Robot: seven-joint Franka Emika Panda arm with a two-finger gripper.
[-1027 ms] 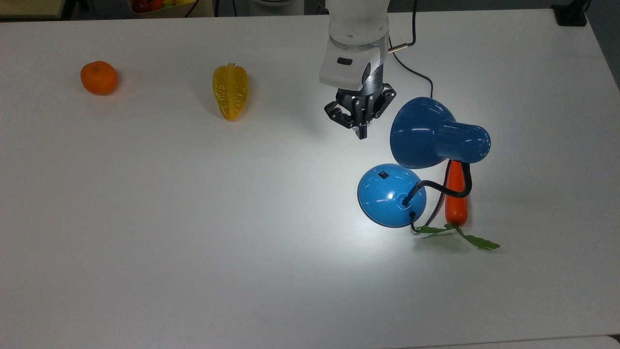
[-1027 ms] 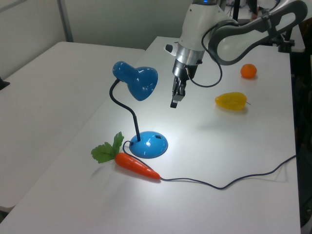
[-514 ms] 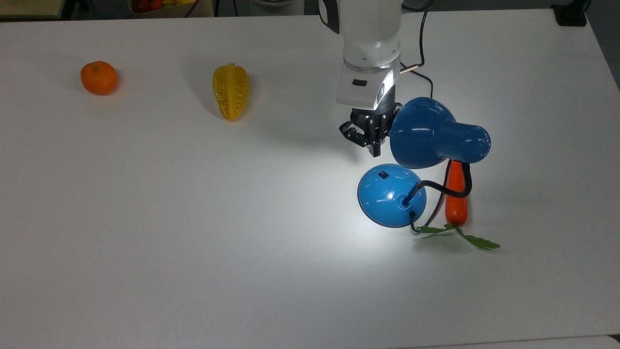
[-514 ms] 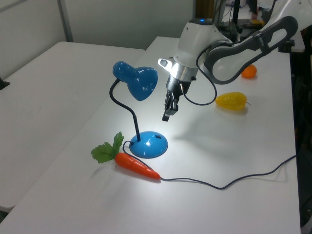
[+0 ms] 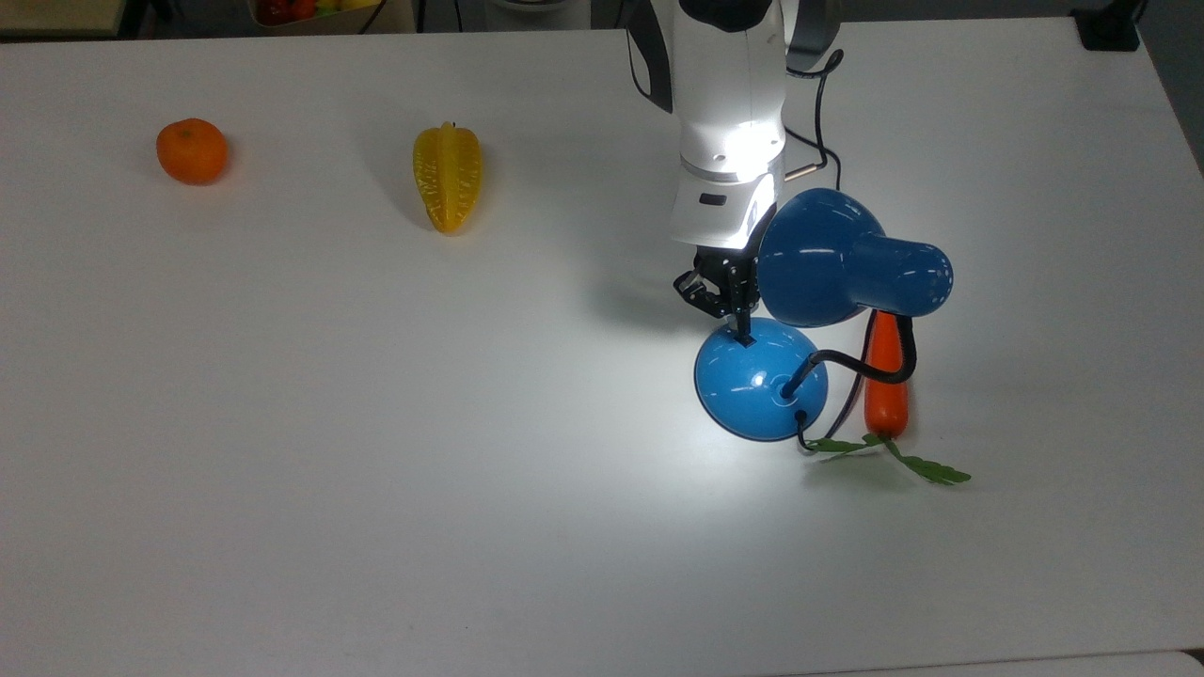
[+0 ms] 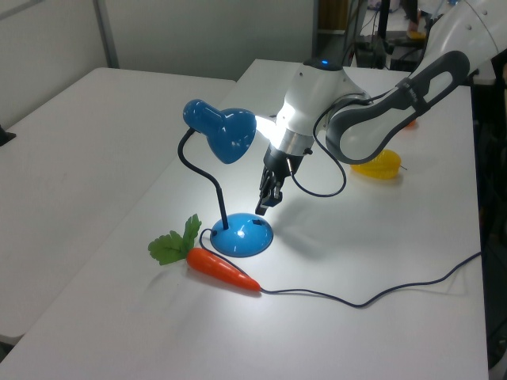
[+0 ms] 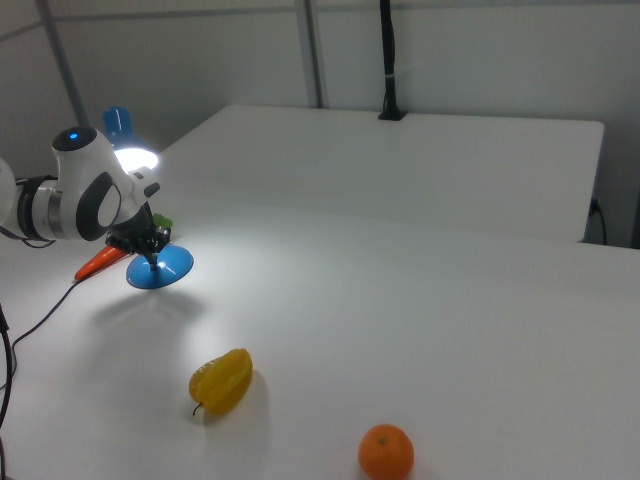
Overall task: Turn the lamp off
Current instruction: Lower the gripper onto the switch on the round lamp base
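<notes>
top view, lamp: the lamp (image 5: 760,378) stands lit on the table (image 5: 376,470), shade over the carrot (image 5: 885,395), base in a bright pool of light.
top view, gripper: the gripper (image 5: 743,336) has fingers drawn together, holding nothing, tip at the base's rim where the switch sits.
top view, bystanders: starfruit (image 5: 448,178) and orange (image 5: 192,150) well apart.
left view, gripper: gripper (image 6: 261,210) just above the base of the lamp (image 6: 242,234); contact cannot be confirmed.
left view, risk: an off-centre press could slide off the glossy dome or shove the base; the wrist is close to the shade and could knock it.
right view, lamp: lamp (image 7: 160,267) lit, gripper (image 7: 152,258) on its near side.
containers: none seen on the table.
</notes>
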